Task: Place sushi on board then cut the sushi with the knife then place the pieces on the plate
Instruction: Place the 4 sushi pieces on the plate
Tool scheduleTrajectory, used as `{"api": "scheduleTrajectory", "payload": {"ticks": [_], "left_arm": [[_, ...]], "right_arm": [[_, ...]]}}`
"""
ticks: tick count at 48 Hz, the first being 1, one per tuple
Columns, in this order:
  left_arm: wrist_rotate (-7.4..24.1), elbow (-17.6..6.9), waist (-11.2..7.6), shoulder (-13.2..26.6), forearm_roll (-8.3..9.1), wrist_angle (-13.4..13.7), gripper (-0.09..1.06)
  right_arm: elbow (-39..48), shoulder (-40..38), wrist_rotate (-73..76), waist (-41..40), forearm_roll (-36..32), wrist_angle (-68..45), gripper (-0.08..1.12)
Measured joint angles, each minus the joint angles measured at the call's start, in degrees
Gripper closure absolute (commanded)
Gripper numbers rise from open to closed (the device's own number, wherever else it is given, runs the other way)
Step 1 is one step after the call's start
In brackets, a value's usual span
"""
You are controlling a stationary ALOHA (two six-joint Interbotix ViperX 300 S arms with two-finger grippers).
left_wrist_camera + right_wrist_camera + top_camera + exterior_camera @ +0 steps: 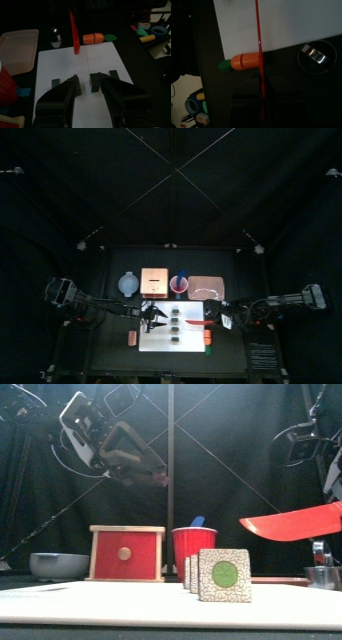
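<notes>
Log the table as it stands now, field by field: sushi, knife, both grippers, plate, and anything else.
sushi: a row of pieces standing on the board
red knife: held in the air at the board's right side
left gripper: open, above the sushi, holding nothing
right gripper: shut on the red knife
tray: behind the board, no sushi on it
behind the board: bowl, box, cup with a blue knife
off the board: carrot

- Cutting board (120, 606): white, matt, smooth plastic.
- Knife (297, 522): red, glossy plastic.
- Box (127, 529): pale wood frame, matt red front.
- Cutter (316, 54): bright, reflective metal.
</notes>
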Motion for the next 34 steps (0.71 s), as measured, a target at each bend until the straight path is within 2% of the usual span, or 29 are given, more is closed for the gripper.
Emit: {"api": "scheduleTrajectory", "payload": {"ticks": [9,22,34], "left_arm": [[0.0,0.0,0.09,0.2,0.0,-0.1,0.21],[0.0,0.0,0.09,0.6,0.09,-0.1,0.21],[0.0,0.4,0.35,0.6,0.0,-0.1,0.21]], "right_arm": [[1.6,-1.4,0.1,-3.3,0.5,3.0,0.63],[2.6,-2.4,0.1,-6.9,0.4,4.8,0.37],[2.3,-4.7,0.0,-7.1,0.0,6.4,0.32]]}}
